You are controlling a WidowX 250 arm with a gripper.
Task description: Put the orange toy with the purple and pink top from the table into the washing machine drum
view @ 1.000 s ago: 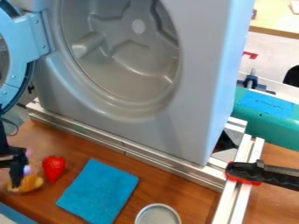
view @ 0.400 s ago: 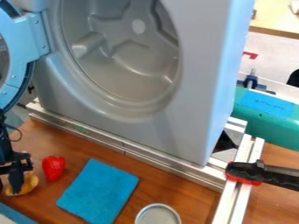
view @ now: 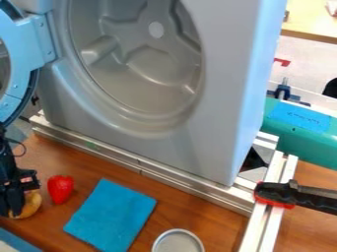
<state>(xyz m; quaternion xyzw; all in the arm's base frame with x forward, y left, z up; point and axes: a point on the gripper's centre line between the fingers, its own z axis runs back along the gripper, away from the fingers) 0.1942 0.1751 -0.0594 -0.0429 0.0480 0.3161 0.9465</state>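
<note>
Looking at the pincer (view: 14, 210) low beside a yellow-brown thing (view: 31, 205) on the bench (view: 187, 209), at lower left, can't tell if apart or clamped, near a red strawberry (view: 60, 189) and blue cloth (view: 111, 215), below a toy washer (view: 204, 140) on metal rails (view: 164, 173), probably clamped for steadiness.

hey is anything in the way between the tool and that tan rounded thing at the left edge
Nothing visible: the black tool overlaps the left part of the tan rounded object in this view; whether they touch, I can't tell. The red strawberry lies right of them, not between.
</note>
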